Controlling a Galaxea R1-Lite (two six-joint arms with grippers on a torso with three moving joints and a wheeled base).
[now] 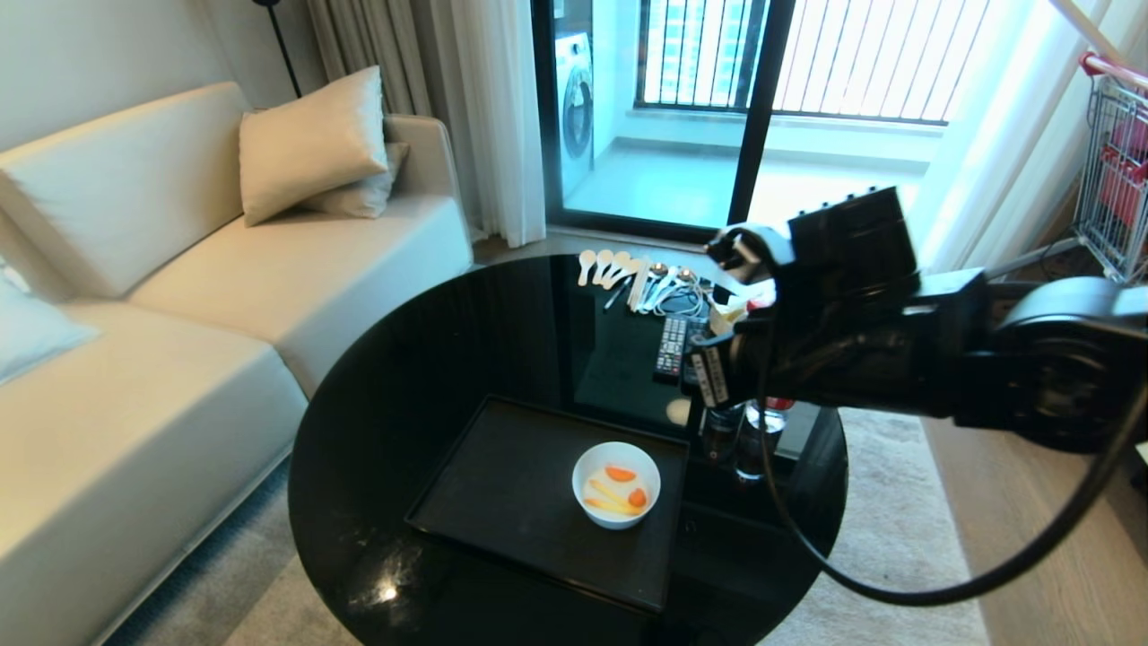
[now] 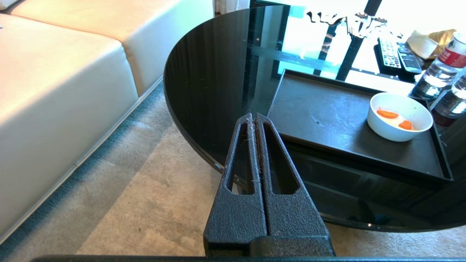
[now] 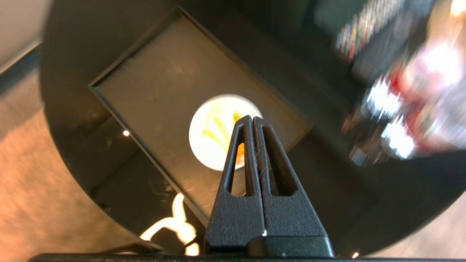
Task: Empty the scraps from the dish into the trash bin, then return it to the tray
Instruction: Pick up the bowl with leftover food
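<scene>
The dish (image 1: pixel 616 484), a small white bowl, stands on the right part of the black tray (image 1: pixel 502 502). Orange chunks and yellow strips, the scraps (image 1: pixel 617 491), lie inside it. My right arm (image 1: pixel 852 305) reaches in from the right, high over the table. In the right wrist view my right gripper (image 3: pixel 252 117) is shut and empty, hanging well above the dish (image 3: pixel 209 145) and tray (image 3: pixel 160 80). My left gripper (image 2: pixel 253 115) is shut and empty, low beside the table's edge over the carpet, with the dish (image 2: pixel 386 129) off to its side. The trash bin is out of view.
The tray sits on a round black glass table (image 1: pixel 430 359). Spoons (image 1: pixel 619 269), remote controls (image 1: pixel 671 345) and water bottles (image 1: pixel 753 440) crowd the table's far right. A cream sofa (image 1: pixel 179 341) runs along the left. A wire cart (image 1: pixel 1117 170) stands at the far right.
</scene>
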